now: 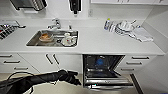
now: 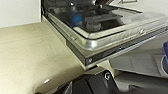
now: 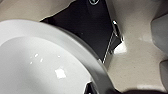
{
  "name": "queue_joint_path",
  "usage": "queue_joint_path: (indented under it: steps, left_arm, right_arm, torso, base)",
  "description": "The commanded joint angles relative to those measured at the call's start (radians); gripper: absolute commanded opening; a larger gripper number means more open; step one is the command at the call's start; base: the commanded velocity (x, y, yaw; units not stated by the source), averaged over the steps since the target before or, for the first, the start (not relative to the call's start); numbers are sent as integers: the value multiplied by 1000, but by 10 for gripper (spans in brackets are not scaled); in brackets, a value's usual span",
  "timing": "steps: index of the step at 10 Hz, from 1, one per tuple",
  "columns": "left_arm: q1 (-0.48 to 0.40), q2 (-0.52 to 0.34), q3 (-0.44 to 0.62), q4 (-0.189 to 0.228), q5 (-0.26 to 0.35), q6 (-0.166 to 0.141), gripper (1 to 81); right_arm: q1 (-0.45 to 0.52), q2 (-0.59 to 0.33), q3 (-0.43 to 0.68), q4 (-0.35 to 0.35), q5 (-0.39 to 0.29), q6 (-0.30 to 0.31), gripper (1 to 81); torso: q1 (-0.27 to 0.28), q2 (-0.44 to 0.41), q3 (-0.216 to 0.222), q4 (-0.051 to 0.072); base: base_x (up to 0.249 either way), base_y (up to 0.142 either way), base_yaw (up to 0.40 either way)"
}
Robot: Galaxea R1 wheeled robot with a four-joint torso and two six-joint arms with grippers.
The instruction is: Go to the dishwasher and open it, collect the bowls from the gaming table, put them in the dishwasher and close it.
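Note:
The dishwasher (image 1: 107,80) stands open under the white counter, its door (image 2: 105,42) folded down. A solid blue bowl (image 1: 100,61) sits in its dark rack, and it appears again in the left wrist view (image 2: 75,17). My left gripper (image 1: 75,78) hangs low just left of the door's corner, holding nothing. A pale bowl (image 3: 45,65) looms large in the right wrist view, above the beige floor, with my right gripper (image 3: 90,88) shut on its rim. A blue-rimmed edge (image 2: 164,62) peeks in beside the door. The gaming table is out of view.
A steel sink (image 1: 35,41) holds an orange dish (image 1: 45,37) and a white cup (image 1: 67,39), with a tap (image 1: 55,24) behind. Dishes and a cloth (image 1: 130,28) lie on the counter's right. White drawers (image 1: 136,63) flank the dishwasher. Beige floor (image 2: 30,55) spreads left of the door.

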Motion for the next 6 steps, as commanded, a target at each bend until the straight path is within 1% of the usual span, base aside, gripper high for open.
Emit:
queue_joint_path:
  steps: [1,2,3,4,5,6]
  left_arm:
    - [180,-189,199,193,-46,-3,811]
    - [249,-204,205,219,-70,-3,811]
    - [340,-216,201,240,-120,-2,811]
    - [432,-224,179,292,-200,-2,811]
    - [526,-221,121,320,-267,0,811]
    - [607,-212,47,339,-337,1,811]
  right_arm:
    - [175,-271,229,64,-94,5,10]
    - [230,-315,256,87,-130,8,10]
    - [290,-339,287,101,-167,14,10]
    - [350,-345,328,113,-187,16,10]
    - [407,-340,353,131,-201,16,10]
    - [467,-337,368,151,-236,16,10]
  torso:
    - [0,0,0,0]
    - [0,0,0,0]
    - [0,0,0,0]
    - [0,0,0,0]
    - [0,0,0,0]
    - [0,0,0,0]
  base:
    - [0,0,0]
    - [0,0,0]
    - [0,0,0]
    - [0,0,0]
    - [0,0,0]
    - [0,0,0]
